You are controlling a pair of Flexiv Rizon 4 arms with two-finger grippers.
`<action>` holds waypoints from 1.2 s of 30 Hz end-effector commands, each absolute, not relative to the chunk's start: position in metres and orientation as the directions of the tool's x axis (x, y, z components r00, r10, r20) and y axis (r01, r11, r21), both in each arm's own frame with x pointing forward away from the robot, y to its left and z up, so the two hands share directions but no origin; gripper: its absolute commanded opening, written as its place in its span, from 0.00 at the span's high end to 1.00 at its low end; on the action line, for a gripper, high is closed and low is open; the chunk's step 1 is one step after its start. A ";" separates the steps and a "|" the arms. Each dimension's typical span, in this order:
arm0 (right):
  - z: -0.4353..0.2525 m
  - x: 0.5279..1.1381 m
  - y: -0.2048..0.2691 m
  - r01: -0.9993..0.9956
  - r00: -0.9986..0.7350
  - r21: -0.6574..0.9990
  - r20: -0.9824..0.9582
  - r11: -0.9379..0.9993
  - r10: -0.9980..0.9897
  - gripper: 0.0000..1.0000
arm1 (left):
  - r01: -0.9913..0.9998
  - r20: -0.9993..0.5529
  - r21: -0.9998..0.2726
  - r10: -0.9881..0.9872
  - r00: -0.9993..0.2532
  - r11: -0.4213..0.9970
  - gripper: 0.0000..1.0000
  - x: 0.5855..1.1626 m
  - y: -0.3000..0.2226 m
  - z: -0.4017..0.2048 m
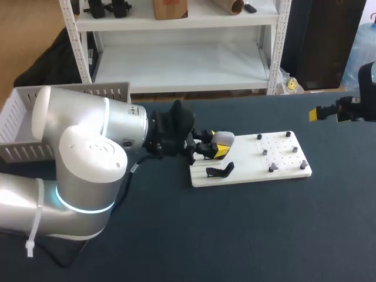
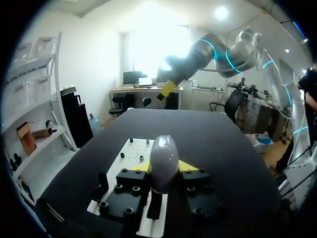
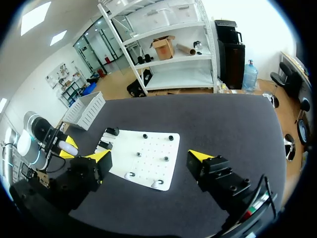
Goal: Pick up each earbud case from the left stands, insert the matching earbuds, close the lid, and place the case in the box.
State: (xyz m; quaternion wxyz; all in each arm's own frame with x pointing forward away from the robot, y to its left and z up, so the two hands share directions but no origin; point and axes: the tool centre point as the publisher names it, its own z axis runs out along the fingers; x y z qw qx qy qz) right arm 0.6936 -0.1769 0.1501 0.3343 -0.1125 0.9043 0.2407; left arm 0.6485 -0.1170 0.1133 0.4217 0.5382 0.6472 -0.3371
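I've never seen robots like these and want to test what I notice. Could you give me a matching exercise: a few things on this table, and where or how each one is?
Things:
1. earbud case
2. black stand
3. white box
4. right gripper

Places or states:
A. open, off to the right of the white board
B. held between the fingers of the left gripper
C. on the white board's left end
D. at the table's far left edge

Pairs: 1-B, 2-C, 3-D, 4-A.
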 end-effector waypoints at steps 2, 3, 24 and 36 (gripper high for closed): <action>0.154 0.668 -0.166 -0.406 -0.725 0.352 -0.685 0.844 -0.064 0.00 | 0.982 -0.917 0.025 0.395 -0.051 0.185 1.00 0.652 -0.119 0.118; 0.154 0.664 -0.164 -0.418 -0.718 0.340 -0.692 0.843 -0.077 0.00 | 0.982 -0.918 0.025 0.393 -0.051 0.185 1.00 0.653 -0.119 0.118; 0.156 0.633 -0.117 -0.545 -0.674 0.305 -0.714 0.781 -0.191 0.00 | 0.981 -0.936 0.020 0.349 -0.050 0.192 1.00 0.656 -0.132 0.123; 0.155 0.624 -0.085 -0.605 -0.651 0.307 -0.722 0.735 -0.235 0.00 | 0.978 -0.978 -0.028 0.198 -0.070 0.209 1.00 0.655 -0.152 0.135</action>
